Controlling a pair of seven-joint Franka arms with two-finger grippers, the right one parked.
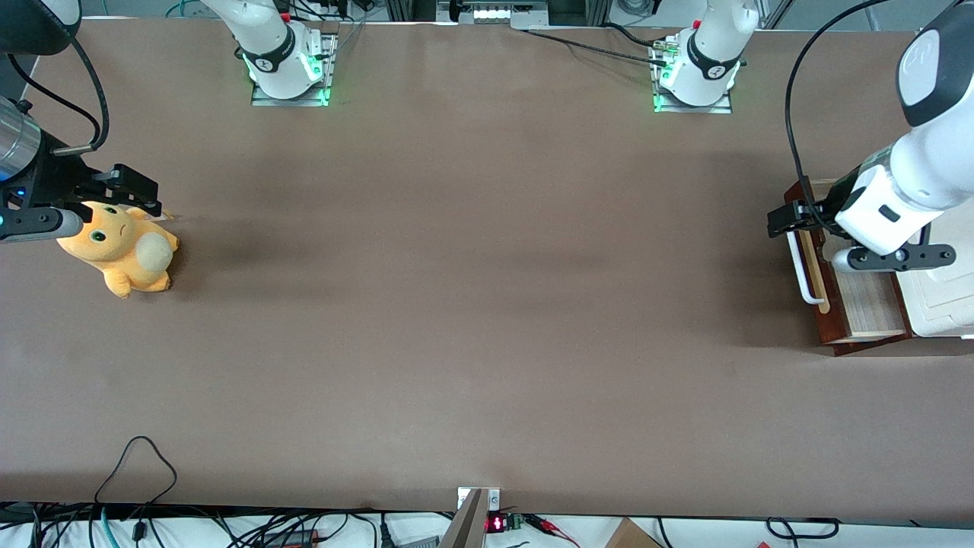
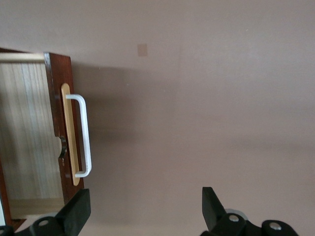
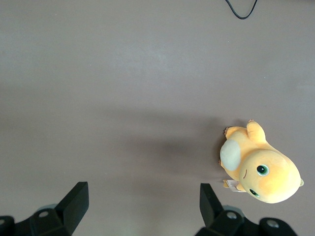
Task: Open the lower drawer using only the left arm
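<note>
The lower drawer (image 1: 852, 304) sits at the working arm's end of the brown counter (image 1: 472, 304), at roughly three o'clock from the counter's middle in the front view. It stands pulled out of the white cabinet (image 1: 940, 297), so the pale wood of its inside shows between the dark reddish-brown front and the cabinet. Its white bar handle (image 1: 805, 266) runs along a tan wooden strip on the front and faces the open counter.

The left arm (image 1: 913, 175) reaches in over the cabinet, its bulky white wrist above the drawer's pale interior. The black pincer (image 1: 787, 218) hangs at the handle end that lies farther from the front camera, just above the drawer front; whether it touches the bar cannot be made out from there. In the left wrist view the pincer (image 2: 145, 211) is spread wide, both black fingers (image 2: 76, 211) apart with bare counter between them and nothing held. The handle (image 2: 84, 135) lies clear of both fingers, around eleven o'clock from the gap.

Toward the parked arm's end of the counter, at about nine o'clock from its middle, an orange plush toy (image 1: 122, 251) lies on its side.
</note>
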